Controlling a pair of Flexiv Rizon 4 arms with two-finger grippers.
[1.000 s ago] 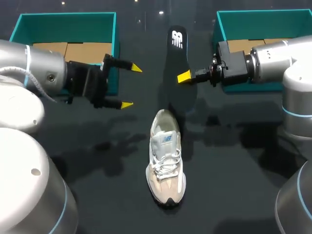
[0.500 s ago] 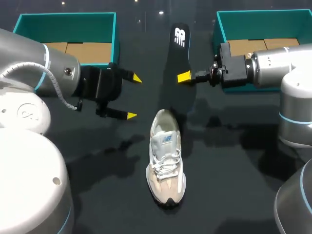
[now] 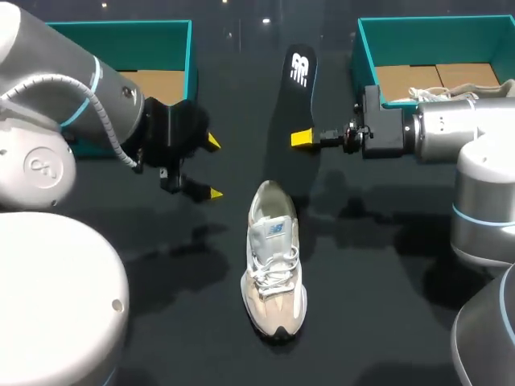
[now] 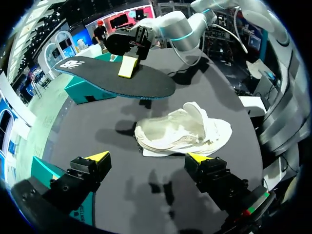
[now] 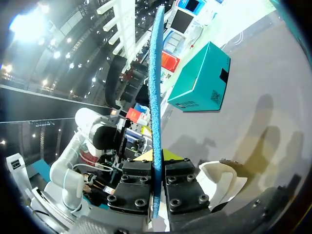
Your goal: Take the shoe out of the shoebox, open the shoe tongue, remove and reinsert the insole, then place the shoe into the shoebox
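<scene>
A beige and white shoe (image 3: 273, 265) lies on the black table, toe toward me, its tongue pulled up at the opening. The black insole (image 3: 294, 96) hangs in the air above the table beyond the shoe's heel, with my right gripper (image 3: 302, 137) shut on its edge. In the right wrist view the insole (image 5: 156, 97) shows edge-on, clamped in the right gripper (image 5: 157, 187), with the shoe (image 5: 219, 183) beside it. My left gripper (image 3: 212, 167) is open and empty, left of the heel. In the left wrist view the shoe (image 4: 183, 131) lies ahead of the left gripper (image 4: 151, 158), the insole (image 4: 112, 78) beyond.
A teal shoebox (image 3: 121, 48) stands at the back left behind my left arm. A second teal shoebox (image 3: 434, 40) stands at the back right, with another pale shoe (image 3: 459, 90) inside it. The teal box (image 5: 200, 80) also shows in the right wrist view.
My left gripper has come nearer and lower toward the shoe's heel, still open. The right gripper has stayed nearly still with the insole.
</scene>
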